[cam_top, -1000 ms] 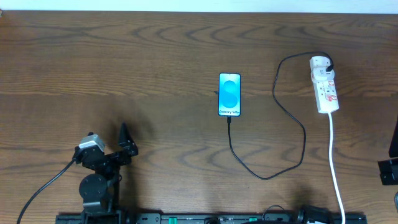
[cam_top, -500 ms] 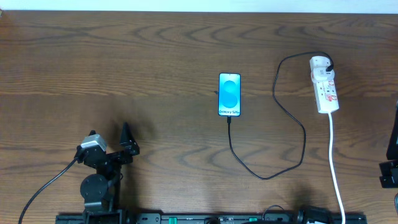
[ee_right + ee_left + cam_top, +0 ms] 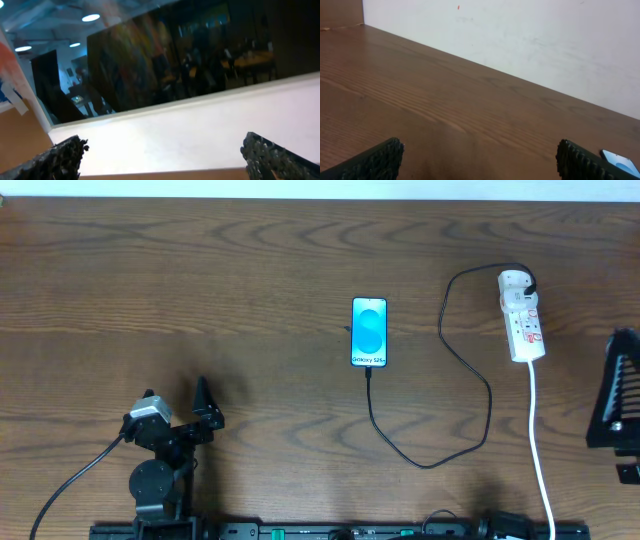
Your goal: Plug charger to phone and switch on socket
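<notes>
A brown wooden bench is stretching ahead of the left end effector, meeting a white wall. Ahead of the right end effector, ceiling lights are glowing beside a dark pane.

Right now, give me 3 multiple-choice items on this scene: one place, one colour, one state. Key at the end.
1. In the overhead view, where does the socket lie relative to the phone?
A. To its left
B. To its right
C. Directly below it

2. What colour is the socket's body?
A. Black
B. Green
C. White

3. What state is the left gripper in?
A. Open, nothing between its fingers
B. Shut, empty
C. Shut on an object

Key:
1. B: the phone sits mid-table and the socket lies near the right edge of the overhead view.
2. C: the strip and its cord are white, with small red marks.
3. A: the left wrist view shows the two fingers far apart, with only bare table between them.
</notes>
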You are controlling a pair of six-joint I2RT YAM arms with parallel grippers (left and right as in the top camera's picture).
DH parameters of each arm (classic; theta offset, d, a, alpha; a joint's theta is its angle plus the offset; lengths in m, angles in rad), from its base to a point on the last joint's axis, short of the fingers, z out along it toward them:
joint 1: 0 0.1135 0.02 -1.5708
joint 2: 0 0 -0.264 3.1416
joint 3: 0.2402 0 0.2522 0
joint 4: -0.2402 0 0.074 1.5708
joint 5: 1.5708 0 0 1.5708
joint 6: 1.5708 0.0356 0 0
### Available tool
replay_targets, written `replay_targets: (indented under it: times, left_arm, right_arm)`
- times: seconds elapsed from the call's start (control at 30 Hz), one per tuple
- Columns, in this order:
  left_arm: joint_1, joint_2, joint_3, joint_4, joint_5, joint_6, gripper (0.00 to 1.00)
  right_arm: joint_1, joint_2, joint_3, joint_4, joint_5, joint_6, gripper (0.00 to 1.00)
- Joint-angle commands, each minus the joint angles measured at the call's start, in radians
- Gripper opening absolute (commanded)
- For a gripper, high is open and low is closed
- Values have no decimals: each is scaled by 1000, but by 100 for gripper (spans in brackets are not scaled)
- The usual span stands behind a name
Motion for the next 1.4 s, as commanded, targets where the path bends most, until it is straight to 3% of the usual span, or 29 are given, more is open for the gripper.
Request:
replay_targets:
  times: [0.0,0.27,0.5,0.7,0.8,1.1,1.37]
  left_arm:
    - [-5,2,-19,-36,-9,10,98]
    - [-5,2,-19,-36,-9,10,98]
    - [-5,2,-19,-36,-9,10,98]
    - [-5,2,-19,-36,-9,10,98]
    - [-5,2,-19,-36,-9,10,98]
    - [-5,2,-19,-36,-9,10,98]
    - [-5,2,-19,-36,-9,10,98]
  right_arm:
    - [6,-6,-3,-74,20,-5,99]
    - [6,-6,-3,-88,59,-5,99]
    - [9,-6,-13,-262,124,-5,99]
    - [9,-11,-126,-324,243,-5,99]
    - [22,-51,-245,-263,263,-5,99]
    - [145,-376,-797,129,378,-6,99]
    - [146,-607,-1232,452,391,-4,99]
